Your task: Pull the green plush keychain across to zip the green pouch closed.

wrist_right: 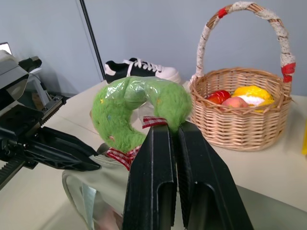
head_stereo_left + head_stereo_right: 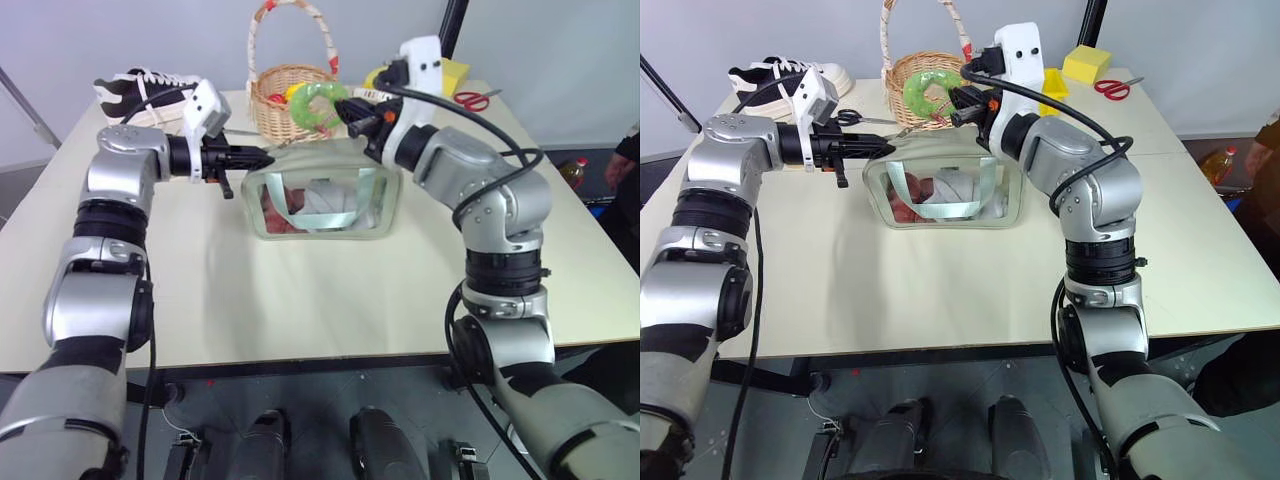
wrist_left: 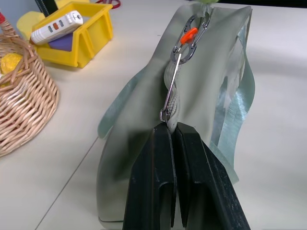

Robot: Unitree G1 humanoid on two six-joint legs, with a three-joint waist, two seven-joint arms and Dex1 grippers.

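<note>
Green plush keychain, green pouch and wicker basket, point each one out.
green plush keychain (image 1: pixel 125 111): right wrist view, fuzzy ring's left side.
green pouch (image 2: pixel 322 203): left eye view, clear front window.
wicker basket (image 1: pixel 242 128): right wrist view, woven wall.

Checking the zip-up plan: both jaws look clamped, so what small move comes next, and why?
Probably the right gripper, shut on the green plush keychain, draws it along the zipper away from the left gripper, which pinches the green pouch end as an anchor.

Two head views look forward and down over both arms onto the bench (image 2: pixel 300 300), sharing the green pouch (image 2: pixel 322 200) and wicker basket (image 2: pixel 283 100). The left wrist view looks close along the pouch's top, the right wrist view close past the green plush keychain (image 1: pixel 139 112) toward the same basket.
</note>
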